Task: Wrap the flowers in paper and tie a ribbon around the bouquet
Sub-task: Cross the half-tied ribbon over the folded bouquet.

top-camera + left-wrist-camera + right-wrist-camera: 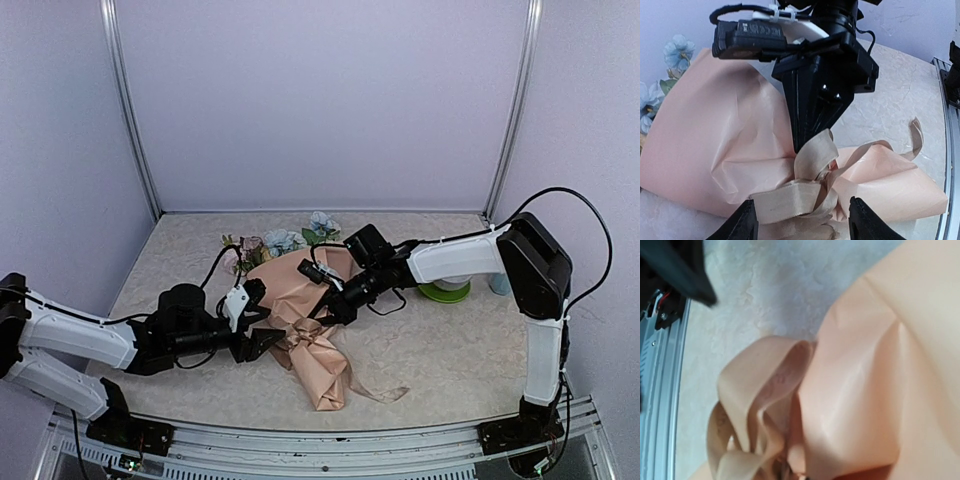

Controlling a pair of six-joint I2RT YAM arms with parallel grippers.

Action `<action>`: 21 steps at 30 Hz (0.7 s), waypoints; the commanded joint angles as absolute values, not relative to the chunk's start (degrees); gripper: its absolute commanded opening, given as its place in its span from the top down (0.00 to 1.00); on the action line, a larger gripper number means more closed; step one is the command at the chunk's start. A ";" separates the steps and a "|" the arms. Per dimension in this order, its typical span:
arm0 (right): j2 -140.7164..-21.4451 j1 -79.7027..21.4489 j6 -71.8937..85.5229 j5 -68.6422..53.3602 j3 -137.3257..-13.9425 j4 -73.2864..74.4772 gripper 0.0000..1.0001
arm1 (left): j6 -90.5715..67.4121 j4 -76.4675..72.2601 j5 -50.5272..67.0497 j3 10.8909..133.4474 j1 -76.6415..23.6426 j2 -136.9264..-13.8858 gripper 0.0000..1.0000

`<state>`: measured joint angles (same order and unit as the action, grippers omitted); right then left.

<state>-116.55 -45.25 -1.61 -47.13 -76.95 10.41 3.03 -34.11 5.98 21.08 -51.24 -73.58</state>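
Note:
The bouquet point(300, 290) lies on the table, a peach paper point(715, 130) cone with its tail towards the near edge. The flowers point(285, 240) show above its wide far rim, and a pale blue bloom point(677, 47) appears in the left wrist view. The beige ribbon point(800, 200) is knotted in loops round the cone's waist, with a tail point(385, 393) trailing right. My left gripper point(802, 212) is open, its fingers either side of the loops without touching them. My right gripper point(322, 315) comes down from the right, shut on an upright ribbon loop point(755, 375).
A green and white round object point(443, 290) and a pale blue item point(497, 285) sit at the right, behind the right arm. An aluminium rail point(300, 435) runs along the table's near edge. Lilac walls close in the back and both sides.

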 commanded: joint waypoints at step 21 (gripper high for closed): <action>-121.64 -45.01 -12.91 -53.90 -85.40 21.86 0.89 | 23.28 -25.76 -8.01 32.17 -57.57 -87.01 0.37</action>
<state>-119.96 -45.25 -8.97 -52.51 -83.18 16.91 21.17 -27.16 -7.88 30.98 -56.93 -86.28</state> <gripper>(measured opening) 0.112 0.639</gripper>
